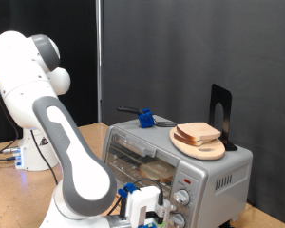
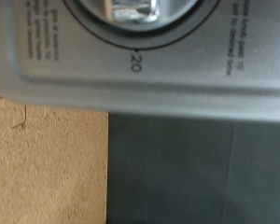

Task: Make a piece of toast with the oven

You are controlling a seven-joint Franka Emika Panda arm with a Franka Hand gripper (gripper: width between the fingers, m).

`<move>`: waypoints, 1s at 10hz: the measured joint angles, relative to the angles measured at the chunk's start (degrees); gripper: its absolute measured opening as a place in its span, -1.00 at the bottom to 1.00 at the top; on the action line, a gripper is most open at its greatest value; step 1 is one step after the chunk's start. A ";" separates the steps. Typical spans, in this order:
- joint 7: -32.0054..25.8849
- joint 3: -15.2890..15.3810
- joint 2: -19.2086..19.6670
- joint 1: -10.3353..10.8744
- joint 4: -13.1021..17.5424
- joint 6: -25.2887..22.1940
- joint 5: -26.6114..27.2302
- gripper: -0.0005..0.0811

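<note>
The silver toaster oven [image 1: 171, 161] stands at the exterior view's lower right, its glass door [image 1: 138, 157] closed. Two pale bread slices lie stacked on a round wooden plate [image 1: 201, 148] on the oven's top. A tan shape [image 1: 154, 169] shows behind the glass; I cannot tell what it is. My gripper [image 1: 164, 203] is at the oven's front panel, right by the two round knobs [image 1: 183, 199]. In the wrist view the silver panel [image 2: 177, 75] fills the upper half of the frame, with a chrome knob [image 2: 131, 9] and a dial mark "20" [image 2: 135, 63]. My fingers do not show there.
A blue-headed tool with a dark handle [image 1: 142, 117] lies on the oven's top at the back. A black upright stand [image 1: 221, 112] is behind the plate. The wooden table [image 2: 47, 159] shows below the panel. Black curtains close off the back.
</note>
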 joint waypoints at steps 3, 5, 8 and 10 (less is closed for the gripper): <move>0.10 0.00 -0.09 0.15 1.04 -1.97 -4.25 0.98; 0.10 0.14 -0.06 0.38 1.64 -1.98 -4.36 0.98; 0.51 0.30 0.42 1.01 3.06 -1.74 -4.30 0.98; 0.95 0.30 0.68 1.47 3.46 -1.23 -4.11 0.98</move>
